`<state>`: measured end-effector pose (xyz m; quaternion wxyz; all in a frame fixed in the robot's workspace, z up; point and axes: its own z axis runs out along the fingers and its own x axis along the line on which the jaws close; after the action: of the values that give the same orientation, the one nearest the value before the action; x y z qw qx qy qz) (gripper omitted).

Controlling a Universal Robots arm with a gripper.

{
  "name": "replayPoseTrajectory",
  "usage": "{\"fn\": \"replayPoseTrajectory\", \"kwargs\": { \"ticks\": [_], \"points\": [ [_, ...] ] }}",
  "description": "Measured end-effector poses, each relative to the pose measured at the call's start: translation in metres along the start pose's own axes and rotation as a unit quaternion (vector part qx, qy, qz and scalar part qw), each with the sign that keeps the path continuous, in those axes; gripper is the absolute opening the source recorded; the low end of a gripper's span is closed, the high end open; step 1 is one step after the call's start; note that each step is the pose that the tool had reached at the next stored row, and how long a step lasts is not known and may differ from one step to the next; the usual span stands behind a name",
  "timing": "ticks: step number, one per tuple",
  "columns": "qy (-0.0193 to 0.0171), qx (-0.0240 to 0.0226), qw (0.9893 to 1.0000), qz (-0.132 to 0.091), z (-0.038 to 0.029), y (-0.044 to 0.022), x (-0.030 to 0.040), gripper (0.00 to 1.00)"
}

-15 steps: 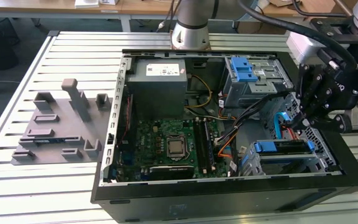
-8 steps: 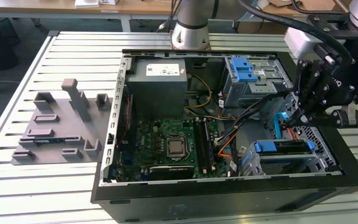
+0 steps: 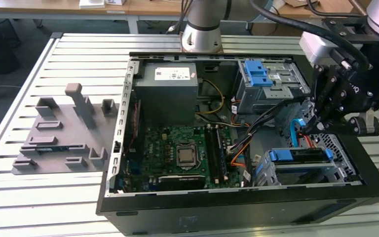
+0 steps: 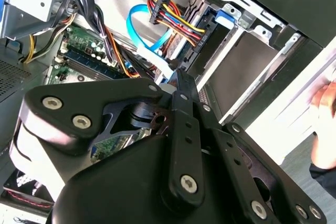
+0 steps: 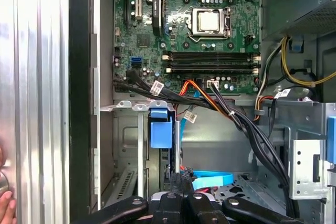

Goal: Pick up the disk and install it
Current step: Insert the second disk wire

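Note:
The disk [image 3: 303, 157] stands on edge in the grey drive cage [image 3: 337, 170] at the exterior view's lower right of the open computer case, with the blue carrier frame showing at both its ends. In the first wrist view its blue carrier tab [image 5: 160, 129] sticks out of the cage slot. My gripper [image 3: 310, 129] hangs over the case just behind the cage. Its fingers are shut with nothing seen between them, and they sit close to the disk's cable end [image 5: 176, 176]. In the second wrist view the gripper [image 4: 179, 77] points at the cage beside the cable bundle.
A blue flat cable [image 5: 212, 182] and bundled wires [image 4: 176, 22] lie right by the fingertips. The motherboard [image 3: 183, 153], power-supply box [image 3: 170, 91] and upper blue-latched cage [image 3: 262, 79] fill the case. A grey fixture [image 3: 64, 133] lies on the slatted table. A person's hand [image 4: 324, 124] is beside the case.

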<state>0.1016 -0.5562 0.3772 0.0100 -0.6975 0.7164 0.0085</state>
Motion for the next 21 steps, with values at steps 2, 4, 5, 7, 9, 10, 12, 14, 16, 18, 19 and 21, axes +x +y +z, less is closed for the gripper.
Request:
{"fn": "replayPoseTrajectory", "kwargs": {
  "ticks": [2,4,5,7,9,10,12,14,16,18,19,21],
  "points": [
    [0.0001,0.0,1.0,0.0,0.0017,0.0,0.0,0.11],
    [0.0002,0.0,1.0,0.0,0.0017,0.0,0.0,0.11],
    [0.0002,0.0,1.0,0.0,0.0015,0.0,0.0,0.11],
    [0.0,0.0,1.0,0.0,-0.0012,0.0,-0.0001,0.11],
    [0.0001,0.0,1.0,0.0,-0.0053,-0.0001,-0.0002,0.11],
    [0.0001,0.0,1.0,0.0,-0.0064,-0.0001,-0.0002,0.11],
    [0.0,0.0,1.0,0.0,-0.0064,0.0,-0.0002,0.11],
    [0.0002,0.0,1.0,-0.001,-0.0054,-0.0001,-0.0004,0.17],
    [0.0002,0.0,1.0,-0.002,-0.0034,-0.0001,-0.0006,0.24],
    [-0.0001,0.0,1.0,-0.003,-0.0023,-0.0001,-0.0008,0.25],
    [-0.0002,0.0001,1.0,-0.003,-0.0019,-0.0001,-0.0011,0.25],
    [-0.0003,0.0,1.0,-0.003,-0.0014,0.0,-0.0024,0.31]
  ]
}}
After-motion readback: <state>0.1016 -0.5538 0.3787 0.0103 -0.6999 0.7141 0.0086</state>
